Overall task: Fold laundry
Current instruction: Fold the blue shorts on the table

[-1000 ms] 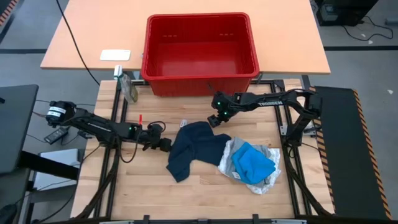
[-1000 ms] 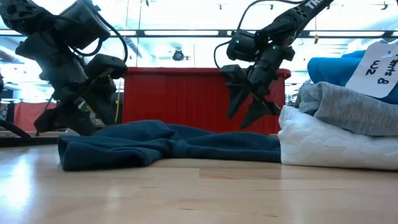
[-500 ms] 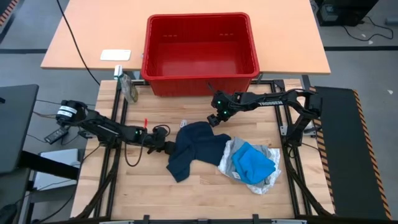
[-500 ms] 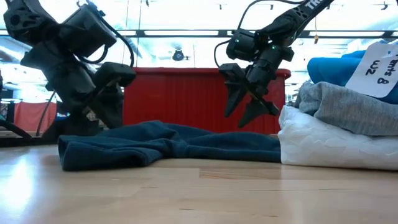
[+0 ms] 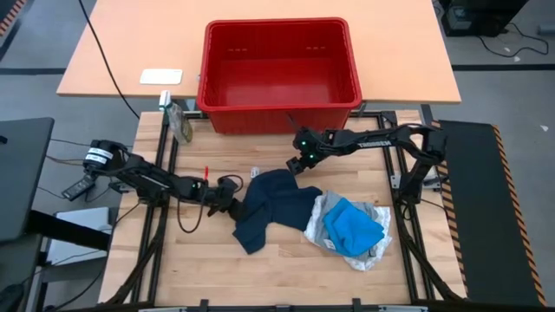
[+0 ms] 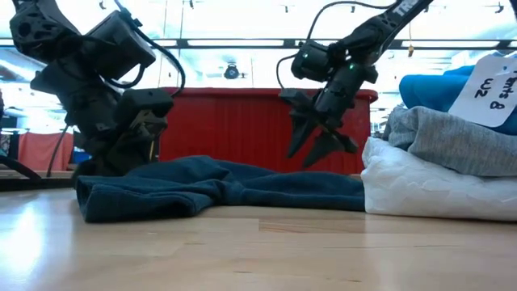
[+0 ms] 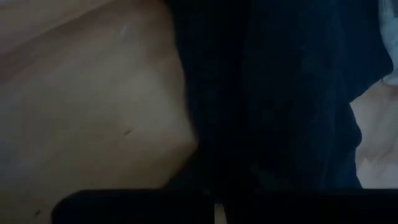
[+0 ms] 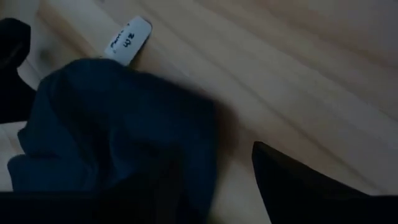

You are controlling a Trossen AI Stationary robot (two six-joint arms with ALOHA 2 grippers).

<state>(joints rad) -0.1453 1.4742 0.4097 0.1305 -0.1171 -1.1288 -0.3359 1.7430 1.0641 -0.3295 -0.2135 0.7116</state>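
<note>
The dark navy garment [image 5: 276, 206] lies crumpled on the wooden table. To its right, the bright blue garment [image 5: 351, 225] lies on the grey one, and both rest on the white lacy one [image 6: 428, 190]. My left gripper [image 5: 232, 206] is down at the navy garment's left edge, shut on it. My right gripper [image 5: 297, 167] hangs open just above the garment's far right corner [image 8: 112, 124], touching nothing. My left gripper is shut on the navy garment's left edge [image 7: 217, 174]. It comes in low, slanting down from the table's left. The fingers themselves hide the pinch, so I cannot tell whether they hold one layer or several. The garment [image 6: 218, 190] lies slack on the table.
The red plastic basket [image 5: 279, 74] stands beyond the table's far edge. A small white tag [image 5: 256, 173] lies on the wood by the navy garment's far side. Another tag [image 6: 493, 85] hangs off the stack. Bare wood shows along the near edge.
My left gripper has moved toward the table's right, down to the navy garment's left edge, and has shut there. The garment lies as before.
</note>
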